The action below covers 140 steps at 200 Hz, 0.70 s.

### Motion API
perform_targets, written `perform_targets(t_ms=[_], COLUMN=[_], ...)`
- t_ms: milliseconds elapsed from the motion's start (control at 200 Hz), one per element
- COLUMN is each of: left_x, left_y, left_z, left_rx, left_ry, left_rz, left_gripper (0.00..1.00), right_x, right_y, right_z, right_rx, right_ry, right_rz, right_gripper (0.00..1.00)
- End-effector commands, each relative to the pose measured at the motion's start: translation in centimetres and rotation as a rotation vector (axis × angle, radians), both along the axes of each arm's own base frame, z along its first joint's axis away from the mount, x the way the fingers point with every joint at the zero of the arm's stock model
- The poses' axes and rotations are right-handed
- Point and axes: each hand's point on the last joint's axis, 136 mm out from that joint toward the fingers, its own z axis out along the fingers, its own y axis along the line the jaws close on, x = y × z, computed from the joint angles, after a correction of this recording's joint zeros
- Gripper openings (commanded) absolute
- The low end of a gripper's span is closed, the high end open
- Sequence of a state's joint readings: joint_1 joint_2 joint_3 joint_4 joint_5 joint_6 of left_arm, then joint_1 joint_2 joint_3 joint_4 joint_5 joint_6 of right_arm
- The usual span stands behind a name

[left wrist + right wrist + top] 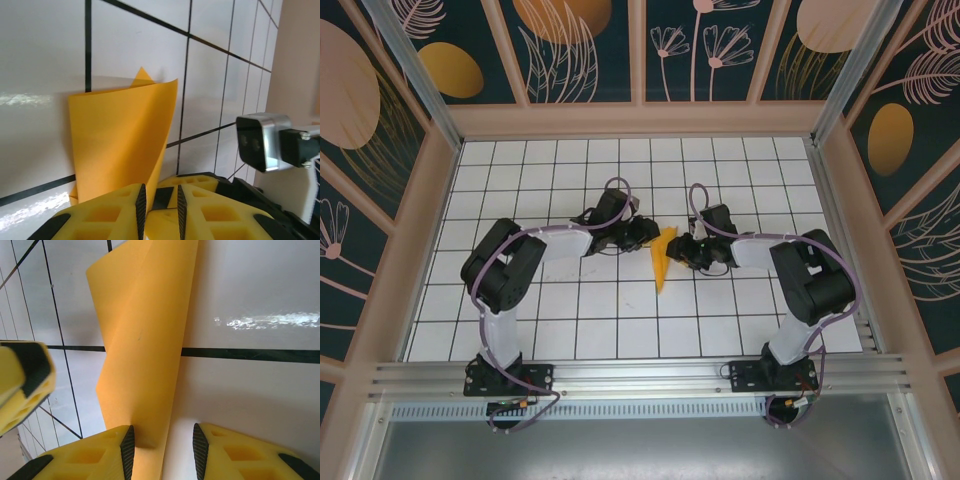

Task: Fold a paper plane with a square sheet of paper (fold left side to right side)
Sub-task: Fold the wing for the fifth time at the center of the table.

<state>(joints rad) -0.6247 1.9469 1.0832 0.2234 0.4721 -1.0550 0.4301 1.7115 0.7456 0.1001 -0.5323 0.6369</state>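
The left gripper [160,200] has its jaws nearly together, with nothing between them that I can make out. Just to its right, between both grippers, lies the paper [663,260], long axis running away from the bases. It is folded narrow and orange-yellow, one flap curling up. The right gripper [163,445] stands part-open, the paper's edge against one pad.

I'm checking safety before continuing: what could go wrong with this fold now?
The sheet of paper stands curled, not creased flat, and may spring open. The right gripper has one pad against its edge, jaws apart, so the sheet could slide. The left gripper sits close by; the two might collide.
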Motion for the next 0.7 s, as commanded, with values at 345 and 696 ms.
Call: perform_targets(t_ms=[345, 696], left_x=[-0.4, -0.9], left_y=[-1.3, -2.7], left_z=[-1.5, -1.9], left_rx=[-0.019, -0.03], left_ry=[0.034, 0.042], left_rz=[-0.061, -0.088], left_gripper=[0.27, 0.23], right_x=[-1.2, -1.3], right_y=[0.4, 0.5], right_z=[-1.9, -2.0], right_rx=[-0.04, -0.041], right_ry=[0.044, 0.046], right_rz=[0.037, 0.044], right_gripper=[0.39, 0.4])
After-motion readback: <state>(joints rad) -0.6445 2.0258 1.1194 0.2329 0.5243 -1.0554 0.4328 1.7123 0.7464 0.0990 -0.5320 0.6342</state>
